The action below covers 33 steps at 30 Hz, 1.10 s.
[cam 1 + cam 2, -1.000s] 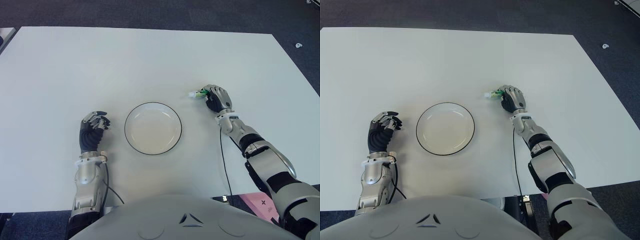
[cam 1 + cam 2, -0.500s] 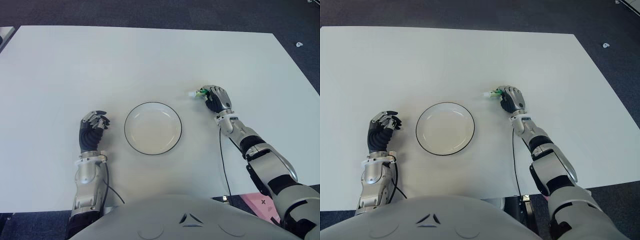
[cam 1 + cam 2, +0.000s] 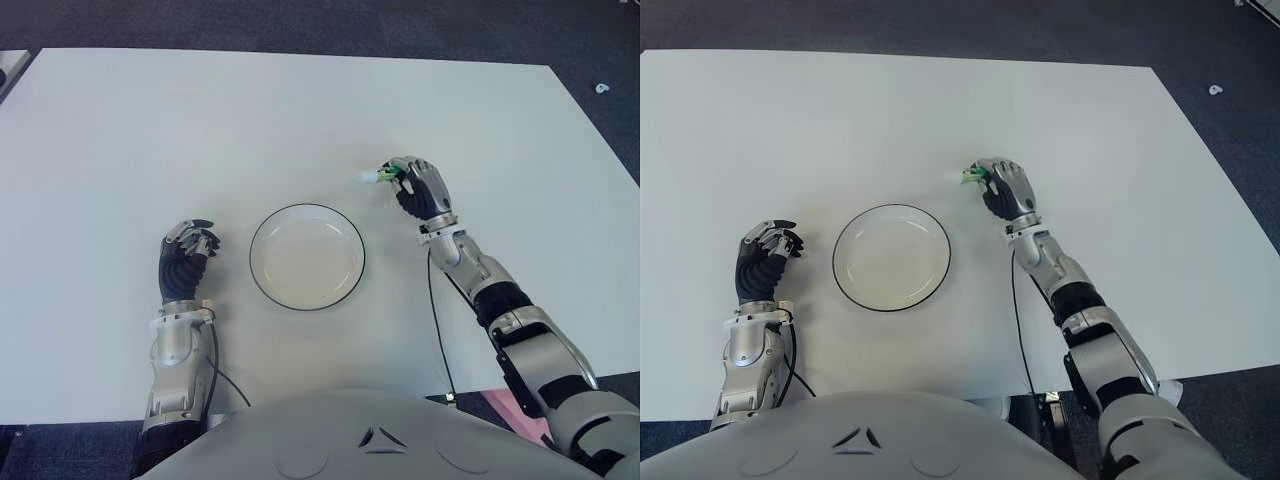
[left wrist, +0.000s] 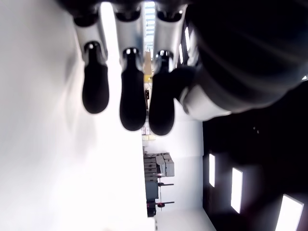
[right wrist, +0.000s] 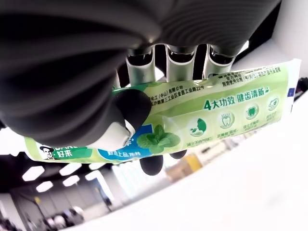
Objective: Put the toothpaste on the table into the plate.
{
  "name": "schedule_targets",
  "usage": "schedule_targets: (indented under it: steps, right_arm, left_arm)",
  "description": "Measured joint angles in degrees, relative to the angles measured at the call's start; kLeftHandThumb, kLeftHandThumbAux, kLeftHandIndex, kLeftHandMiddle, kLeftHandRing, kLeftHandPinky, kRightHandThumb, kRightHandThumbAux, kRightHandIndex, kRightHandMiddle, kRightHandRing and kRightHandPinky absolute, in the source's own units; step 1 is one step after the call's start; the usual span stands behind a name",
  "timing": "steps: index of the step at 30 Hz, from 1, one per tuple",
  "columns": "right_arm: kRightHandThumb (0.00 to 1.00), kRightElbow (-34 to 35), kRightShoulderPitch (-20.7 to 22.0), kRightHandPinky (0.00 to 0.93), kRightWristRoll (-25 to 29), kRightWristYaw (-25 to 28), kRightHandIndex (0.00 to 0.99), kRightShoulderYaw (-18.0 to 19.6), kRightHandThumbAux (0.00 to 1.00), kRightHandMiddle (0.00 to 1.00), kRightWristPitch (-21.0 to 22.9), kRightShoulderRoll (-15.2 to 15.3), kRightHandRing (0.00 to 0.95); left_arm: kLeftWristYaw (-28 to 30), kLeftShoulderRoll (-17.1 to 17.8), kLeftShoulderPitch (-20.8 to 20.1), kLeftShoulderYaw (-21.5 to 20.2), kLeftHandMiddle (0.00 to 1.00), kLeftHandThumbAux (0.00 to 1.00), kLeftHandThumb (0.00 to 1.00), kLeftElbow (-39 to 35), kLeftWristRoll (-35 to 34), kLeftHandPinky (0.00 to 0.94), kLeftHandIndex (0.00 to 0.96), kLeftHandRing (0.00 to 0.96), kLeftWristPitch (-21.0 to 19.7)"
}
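Note:
My right hand (image 3: 413, 186) is shut on a green and white toothpaste tube (image 5: 207, 113); thumb and fingers wrap its middle in the right wrist view. In the eye views only the tube's white cap end (image 3: 372, 176) sticks out to the left of the fist. The hand is held to the upper right of the plate (image 3: 306, 256), a round white dish with a dark rim that has nothing on it. My left hand (image 3: 188, 253) shows left of the plate with its fingers curled and nothing in them.
The white table (image 3: 200, 130) spreads wide around the plate, and dark carpet (image 3: 300, 20) lies beyond its far edge. A black cable (image 3: 436, 320) runs along my right forearm. Something pink (image 3: 525, 405) shows past the table's near right corner.
My right hand has carried the toothpaste tube left and slightly farther away, closer to the plate's upper right rim. The left hand and the plate have stayed still.

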<state>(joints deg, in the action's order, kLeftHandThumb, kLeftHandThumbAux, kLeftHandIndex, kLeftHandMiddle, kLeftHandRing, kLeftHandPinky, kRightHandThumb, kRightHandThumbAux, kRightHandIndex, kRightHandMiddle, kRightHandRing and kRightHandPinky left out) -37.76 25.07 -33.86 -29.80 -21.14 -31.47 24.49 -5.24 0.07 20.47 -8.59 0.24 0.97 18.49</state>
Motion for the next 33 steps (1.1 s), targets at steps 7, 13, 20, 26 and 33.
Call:
schedule_targets:
  steps: [7,13,20,26,33]
  right_arm:
    - [0.848,7.5,-0.91,0.888,1.28,2.85,0.389,2.04,0.683,0.542,-0.71,-2.12,0.881]
    - [0.849,10.5,-1.06,0.891,2.17,5.13,0.391,2.31,0.682,0.542,-4.29,-3.32,0.883]
    - [0.85,13.74,-1.36,0.894,1.34,6.39,0.392,2.32,0.681,0.543,-9.05,-3.43,0.887]
    - [0.851,16.1,-1.51,0.875,-2.73,4.51,0.392,2.02,0.68,0.541,-13.46,-3.63,0.889]
    - [0.852,16.66,-1.09,0.879,-4.82,6.23,0.394,0.72,0.68,0.542,-18.51,-3.55,0.881]
  left_arm:
    - [-0.04,-0.23,-0.09,0.24,0.615,0.714,0.711,-0.01,-0.09,0.605,0.436,0.609,-0.01]
    - [-0.04,-0.23,-0.14,0.43,0.616,0.714,0.711,-0.07,-0.07,0.589,0.436,0.602,-0.04]
    - [-0.04,-0.14,-0.2,0.39,0.618,0.713,0.711,0.04,-0.14,0.593,0.436,0.6,-0.11]
    - [-0.04,-0.03,-0.51,0.35,0.61,0.713,0.711,0.5,-0.28,0.607,0.436,0.604,0.16]
    - [-0.04,-0.06,-0.65,0.41,0.613,0.713,0.712,0.63,-0.21,0.594,0.437,0.602,0.35]
